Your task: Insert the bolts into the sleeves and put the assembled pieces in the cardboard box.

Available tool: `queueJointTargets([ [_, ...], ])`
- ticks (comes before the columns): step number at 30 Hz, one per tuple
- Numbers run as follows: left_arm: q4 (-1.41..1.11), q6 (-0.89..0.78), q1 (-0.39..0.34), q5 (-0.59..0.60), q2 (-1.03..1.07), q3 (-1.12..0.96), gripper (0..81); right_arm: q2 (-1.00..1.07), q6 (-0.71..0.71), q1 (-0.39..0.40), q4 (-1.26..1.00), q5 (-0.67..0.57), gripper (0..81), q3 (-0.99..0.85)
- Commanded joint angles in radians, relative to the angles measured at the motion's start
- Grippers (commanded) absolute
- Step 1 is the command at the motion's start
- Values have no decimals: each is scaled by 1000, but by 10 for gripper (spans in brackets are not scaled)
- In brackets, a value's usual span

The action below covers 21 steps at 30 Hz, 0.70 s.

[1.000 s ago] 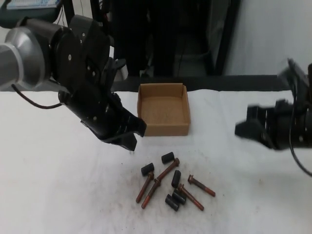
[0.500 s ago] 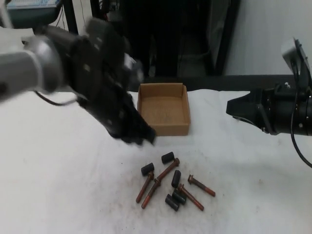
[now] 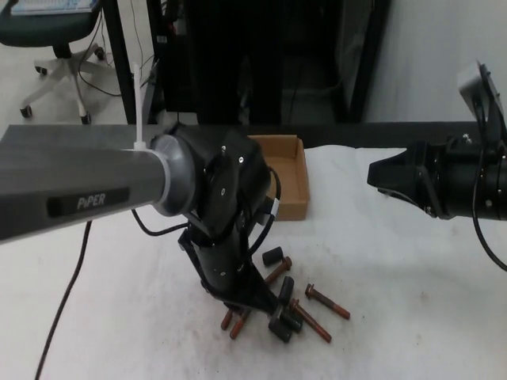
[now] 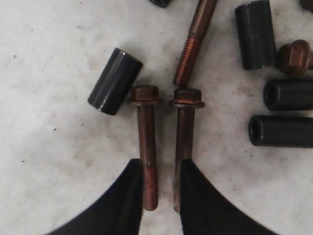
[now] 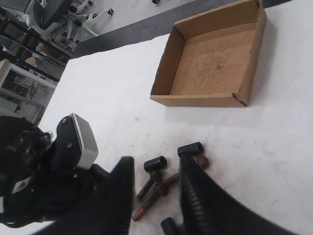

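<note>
Several rusty bolts and black sleeves lie loose on the white bench in front of the cardboard box. My left arm is lowered over the pile. My left gripper is open, with its fingers on either side of the threaded end of one bolt. A second bolt lies parallel, its end under one finger. A sleeve rests beside the first bolt's head. My right gripper is open with nothing between its fingers and hangs above the bench at the right.
More sleeves and another bolt lie close around the left gripper. The box holds nothing. An office chair and dark stands are behind the bench. White bench surface lies free to the left and right of the pile.
My left arm has swung from beside the box down and forward onto the pile of bolts and sleeves. The right arm rose a little at first, then stayed put.
</note>
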Motion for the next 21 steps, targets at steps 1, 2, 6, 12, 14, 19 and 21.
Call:
queueJointTargets([
  [1,-61,-58,-4,-16,5,-11,242,-3,1,2,12,-18,298,-12],
  [2,-76,-63,-4,-16,5,-13,242,-3,1,2,18,-23,298,-12],
  [6,-112,-90,-4,-16,5,-12,242,-3,1,2,19,-24,298,-12],
  [12,-129,-89,13,-16,19,-12,242,-3,1,2,19,-24,298,-12],
  [14,-107,-89,20,-16,30,-12,242,-3,1,2,19,-24,298,-12],
  [19,-66,-89,27,-16,53,-12,242,-3,-1,2,19,-24,298,-12],
  [21,-74,-89,27,17,59,-12,242,-3,-1,2,19,-24,298,-12],
])
